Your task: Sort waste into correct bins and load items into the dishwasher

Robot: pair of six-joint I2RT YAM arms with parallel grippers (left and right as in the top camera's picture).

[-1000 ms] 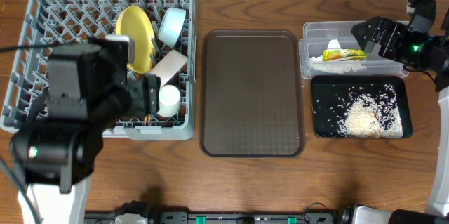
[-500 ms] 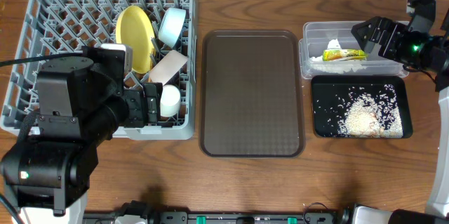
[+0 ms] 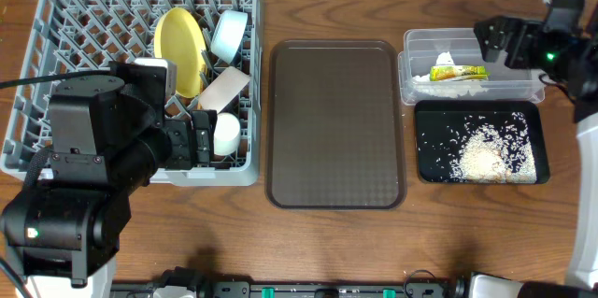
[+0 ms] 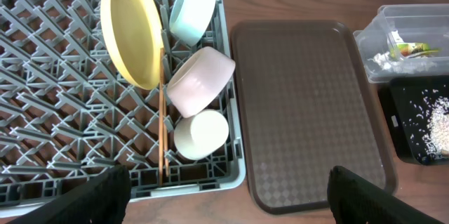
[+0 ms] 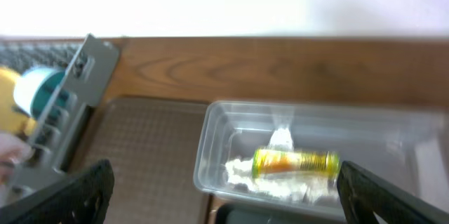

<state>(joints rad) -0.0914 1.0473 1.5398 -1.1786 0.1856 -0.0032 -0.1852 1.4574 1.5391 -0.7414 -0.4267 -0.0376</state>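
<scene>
**Right arm drawn back a little from the tub**

Since half a second ago, the right arm [image 3: 559,48] has shifted slightly toward the table's far right corner; the left arm [image 3: 84,177] has not moved in that time.

The green-and-yellow wrapper [image 3: 458,73] lies on crumpled white paper [image 5: 270,182] inside the clear tub [image 3: 407,64]. The right jaws stand wide open and empty, above the tub's right end and just right of the wrapper, not touching it. In the right wrist view the wrapper sits ahead of the two spread tips, nearer the right one.

Just in front of the tub, the black tray [image 3: 425,139] holds loose rice [image 3: 486,155], heaped toward its right half.

A brown serving tray [image 3: 336,122] lies bare in the middle of the table [image 3: 374,242].

At the left, the grey dish rack [image 3: 56,46] holds the yellow plate [image 3: 179,50] on edge, the pale blue bowl [image 3: 229,35] beside it, then the white bowl [image 3: 222,88] and white cup [image 3: 225,132] nearer the front. The chopsticks [image 4: 162,133] lie along the rack, just left of the white bowl and the cup. The left jaws are open and empty over the rack's front edge, clear of the dishes.
</scene>
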